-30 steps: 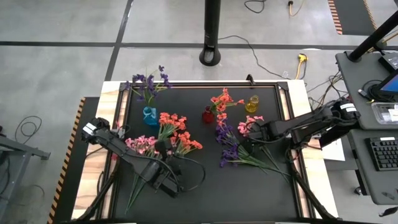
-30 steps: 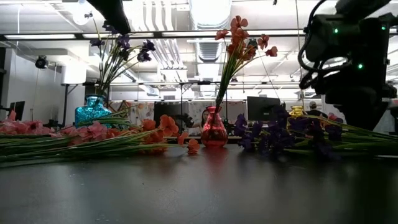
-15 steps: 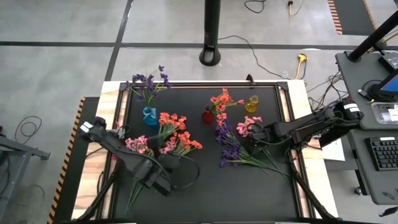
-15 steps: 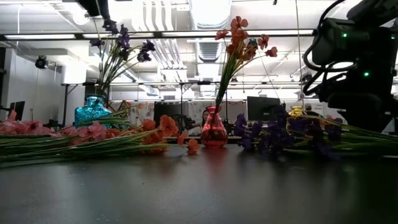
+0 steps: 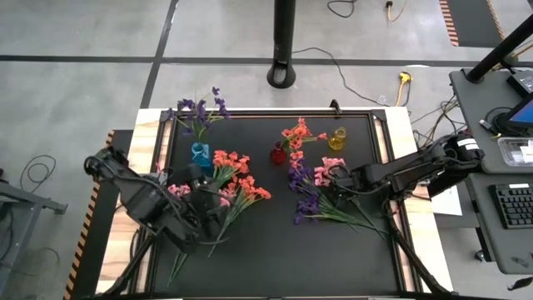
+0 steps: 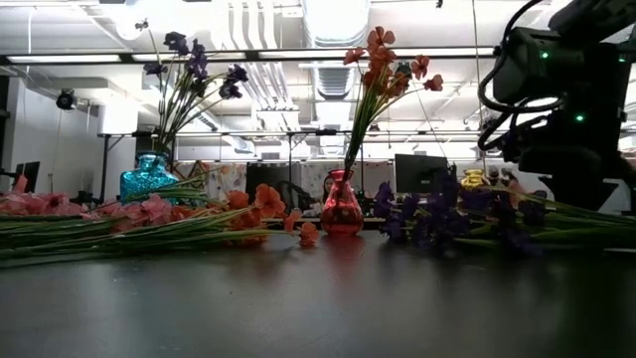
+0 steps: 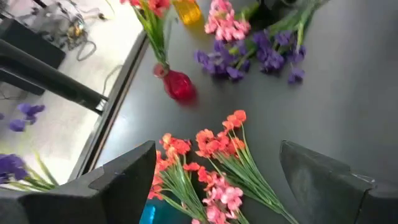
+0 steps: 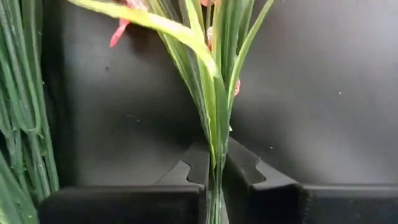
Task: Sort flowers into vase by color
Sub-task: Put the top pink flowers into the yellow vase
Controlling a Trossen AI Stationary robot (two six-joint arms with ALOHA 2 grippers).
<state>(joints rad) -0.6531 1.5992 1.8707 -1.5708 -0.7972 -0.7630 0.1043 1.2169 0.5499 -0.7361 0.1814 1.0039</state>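
My right gripper (image 8: 214, 163) is low over the right half of the worktop (image 5: 275, 258), its jaws closed on the green stems of a pink sprig (image 5: 327, 170); the right wrist view shows the stems pinched together between the two fingers. That sprig lies just right of a heap of purple sprigs (image 5: 305, 193), near the yellow vase (image 5: 337, 138) at the far right. My left gripper (image 7: 217, 186) hangs above the left half with its jaws wide apart and empty, over loose coral-red sprigs (image 5: 236, 177) and pink sprigs (image 5: 185, 192). The blue vase (image 5: 200, 155) at the far left already holds purple blossoms, and the red vase (image 5: 278, 154) in the middle holds coral-red ones. I judge these flowers to be very light, with thin, springy stems that bend and may slide out of a loose grip. Take hold on the bare stem bundle below the leaves, never on the blossoms, which may crush or snag on neighbouring sprigs.
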